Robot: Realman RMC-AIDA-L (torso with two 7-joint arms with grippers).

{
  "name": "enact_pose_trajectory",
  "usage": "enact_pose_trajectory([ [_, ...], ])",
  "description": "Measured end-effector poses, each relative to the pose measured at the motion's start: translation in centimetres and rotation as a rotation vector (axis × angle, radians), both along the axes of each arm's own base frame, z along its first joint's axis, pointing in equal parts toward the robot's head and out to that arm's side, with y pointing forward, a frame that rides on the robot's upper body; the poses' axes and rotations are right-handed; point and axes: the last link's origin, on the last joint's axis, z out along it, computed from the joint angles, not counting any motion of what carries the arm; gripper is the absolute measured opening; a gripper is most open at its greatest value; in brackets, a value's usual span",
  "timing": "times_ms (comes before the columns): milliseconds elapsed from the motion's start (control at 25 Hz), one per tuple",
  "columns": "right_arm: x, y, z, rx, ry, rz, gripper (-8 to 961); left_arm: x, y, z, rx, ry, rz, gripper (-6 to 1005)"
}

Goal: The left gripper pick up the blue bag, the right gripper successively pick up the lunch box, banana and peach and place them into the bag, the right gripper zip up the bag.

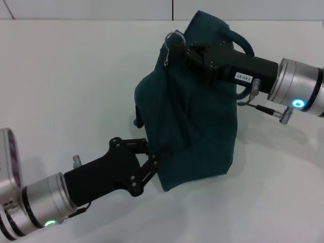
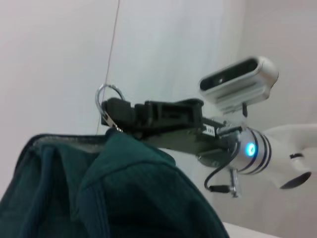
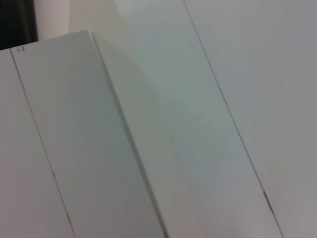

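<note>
Label on right gripper at blue bag reads upside-down "143-07".

You've got a plain white table filling most of the head view, w/ a pale wall behind it, split by one dark vertical seam. Right wrist view: white panels w/ thin seams, dark gap at one corner.

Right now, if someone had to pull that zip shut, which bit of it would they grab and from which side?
Probably the silver ring pull at the top of the blue bag. It sticks out clear of the fabric, so fingers can pinch it from the side where the right gripper already sits.
</note>
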Motion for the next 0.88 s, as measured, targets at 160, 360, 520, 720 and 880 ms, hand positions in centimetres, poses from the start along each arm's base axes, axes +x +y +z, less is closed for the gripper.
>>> enact_pose_trajectory([
  [160, 0.1, -0.6, -0.3, -0.021, -0.002, 0.015, 10, 0.0, -0.1, 0.3, 0.002, -0.025, 0.014, 121],
  [360, 0.1, -0.9, -0.6, -0.036, -0.009, 0.023, 10, 0.2, 0.4, 0.6, -0.015, -0.074, 0.067, 89],
  [520, 0.3, -1.1, -0.7, -0.040, -0.011, 0.021, 10, 0.6, 0.6, 0.5, -0.038, -0.098, 0.073, 156],
  [720, 0.5, -1.4, -0.8, -0.047, -0.016, 0.023, 10, 1.1, 1.1, 1.0, -0.070, -0.144, 0.081, 338],
  [880, 0.5, -1.4, -0.8, -0.043, -0.017, 0.029, 10, 1.3, 1.4, 1.5, -0.089, -0.183, 0.099, 459],
])
